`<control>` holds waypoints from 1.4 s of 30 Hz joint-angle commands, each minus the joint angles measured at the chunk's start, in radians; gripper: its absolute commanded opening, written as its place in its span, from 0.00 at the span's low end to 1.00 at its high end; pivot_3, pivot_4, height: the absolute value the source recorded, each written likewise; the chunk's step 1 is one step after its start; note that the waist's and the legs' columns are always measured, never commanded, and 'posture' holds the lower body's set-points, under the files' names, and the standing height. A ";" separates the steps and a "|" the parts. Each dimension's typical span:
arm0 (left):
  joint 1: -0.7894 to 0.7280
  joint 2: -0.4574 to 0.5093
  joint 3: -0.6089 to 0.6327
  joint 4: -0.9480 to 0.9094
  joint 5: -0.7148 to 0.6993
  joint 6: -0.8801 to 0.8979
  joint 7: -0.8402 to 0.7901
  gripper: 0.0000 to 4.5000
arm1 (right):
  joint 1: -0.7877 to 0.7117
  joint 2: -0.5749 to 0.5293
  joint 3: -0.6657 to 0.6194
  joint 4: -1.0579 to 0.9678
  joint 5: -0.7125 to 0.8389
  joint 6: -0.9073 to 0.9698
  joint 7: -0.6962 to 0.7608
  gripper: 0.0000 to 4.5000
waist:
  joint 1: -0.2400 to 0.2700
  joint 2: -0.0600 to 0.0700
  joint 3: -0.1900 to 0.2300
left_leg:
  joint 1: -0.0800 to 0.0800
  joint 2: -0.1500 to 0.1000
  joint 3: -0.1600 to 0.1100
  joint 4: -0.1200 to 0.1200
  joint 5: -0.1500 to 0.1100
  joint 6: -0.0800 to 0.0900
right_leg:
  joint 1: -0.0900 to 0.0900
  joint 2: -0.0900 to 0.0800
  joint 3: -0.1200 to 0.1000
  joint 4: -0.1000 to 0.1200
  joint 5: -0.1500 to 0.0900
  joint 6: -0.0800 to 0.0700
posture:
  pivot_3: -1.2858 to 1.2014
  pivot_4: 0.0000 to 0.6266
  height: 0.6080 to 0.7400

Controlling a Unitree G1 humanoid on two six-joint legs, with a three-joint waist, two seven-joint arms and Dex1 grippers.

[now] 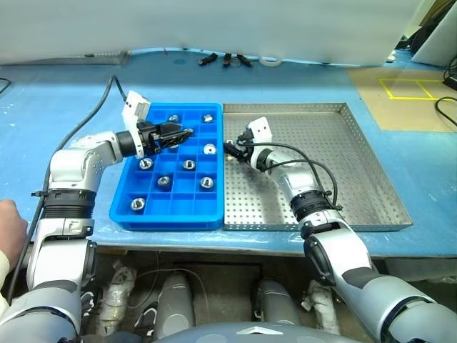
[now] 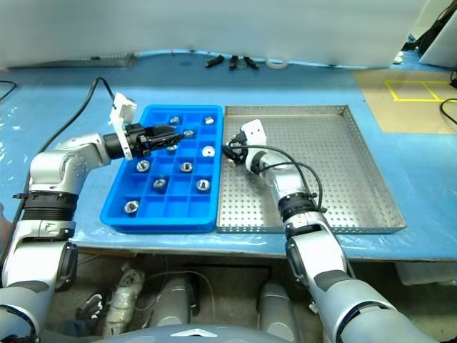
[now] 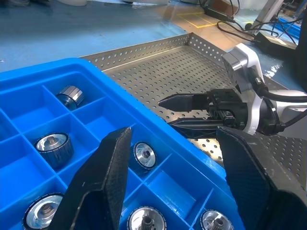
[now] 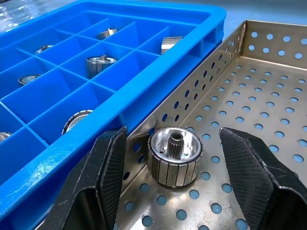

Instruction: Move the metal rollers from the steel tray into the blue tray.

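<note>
Over the blue tray [image 1: 166,213], seen from the head: left gripper [image 1: 187,133] hovering with jaws apart, empty; rollers [image 1: 188,164] sitting in several compartments. Just right of the blue tray, on the steel tray [image 1: 357,179]: right gripper [image 1: 228,150] low at the left rim. From the left wrist: open fingers [image 3: 103,184] above the blue tray. From the right wrist: open fingers [image 4: 108,165] flanking one roller [image 4: 174,155] standing beside the blue tray, untouched

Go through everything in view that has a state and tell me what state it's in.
left gripper: open, empty, over the blue tray
right gripper: open, straddling one roller, not closed on it
blue tray: several compartments hold rollers
steel tray: one roller standing upright by its rim beside the blue tray
</note>
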 commanded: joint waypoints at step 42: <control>-0.064 -0.025 -0.026 0.074 0.040 -0.073 -0.025 0.68 | 0.052 -0.073 -0.061 -0.285 0.054 0.150 -0.030 0.51 | 0.008 0.000 0.000 | -0.012 -0.001 0.000 -0.003 0.001 -0.002 | -0.011 0.000 -0.001 -0.004 0.001 -0.001 | 0.46 0.24 1.00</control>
